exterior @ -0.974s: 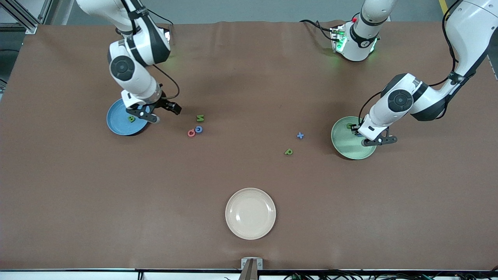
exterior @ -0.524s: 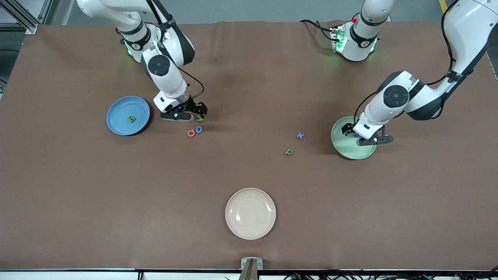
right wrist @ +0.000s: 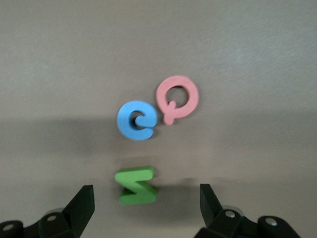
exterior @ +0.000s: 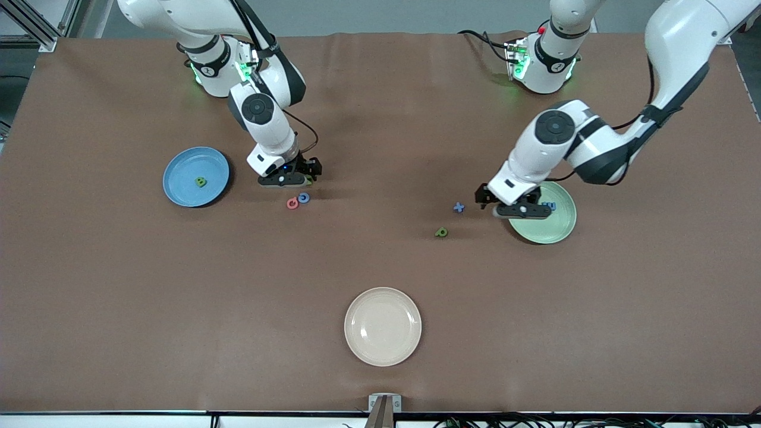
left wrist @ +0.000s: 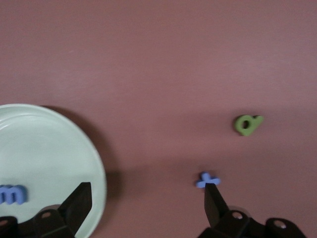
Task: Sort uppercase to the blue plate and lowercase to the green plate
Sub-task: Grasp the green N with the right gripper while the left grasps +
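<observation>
Brown table covering (exterior: 380, 261), grey floor (exterior: 386, 15)

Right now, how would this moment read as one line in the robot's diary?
right gripper: open over green N | left gripper: open by blue t | blue plate: green B | green plate: blue m

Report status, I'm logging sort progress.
Right pincer open over green N. Left pincer open beside blue t, off green plate. B on blue plate. Nothing blocking.
</observation>
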You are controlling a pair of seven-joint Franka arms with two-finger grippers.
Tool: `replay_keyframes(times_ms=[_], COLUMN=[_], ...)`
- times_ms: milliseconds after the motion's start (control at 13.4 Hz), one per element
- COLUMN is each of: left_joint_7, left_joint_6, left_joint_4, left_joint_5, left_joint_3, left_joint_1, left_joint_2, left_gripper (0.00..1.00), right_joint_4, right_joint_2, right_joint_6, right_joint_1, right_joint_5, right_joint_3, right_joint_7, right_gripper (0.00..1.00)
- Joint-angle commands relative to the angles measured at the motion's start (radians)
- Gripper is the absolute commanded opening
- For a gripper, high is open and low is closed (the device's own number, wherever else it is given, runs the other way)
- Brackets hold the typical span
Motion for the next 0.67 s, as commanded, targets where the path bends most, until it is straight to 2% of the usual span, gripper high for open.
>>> replay_keyframes(times_ms=[0,225,449,599], left_joint_7=[0.002,-0.007,-0.038,-0.074], left_joint_6=[-0.002,0.006,0.007,0.053], left_joint_4=[0.054,0.09,0.107,0.119], left_joint_5=[-0.021,-0.028,-0.027,-0.027], left_joint_3=[0.111,0.159,0.238,0.307], left_joint_1=[-0.159,-0.238,-0.325,-0.397], left_joint_2=[0.004,0.091,0.115,0.124], left_gripper=[1.0,0.99,0.95,0.9], right_joint_4=[0.004,0.005,0.009,0.009], right_joint_2=[0.012,0.023,0.025,0.035], right_joint_6=[0.023,0.031,0.034,0.06], right_joint_1=[0.029,0.032,0.029,0.028], right_joint_5=[0.012,0.006,0.001,0.0], right_joint_3=[-0.01,-0.011,-0.013,-0.013], right_joint_7=[-0.019,-0.022,-0.026,-0.026], right_gripper=[0.9,0.86,0.83,0.73])
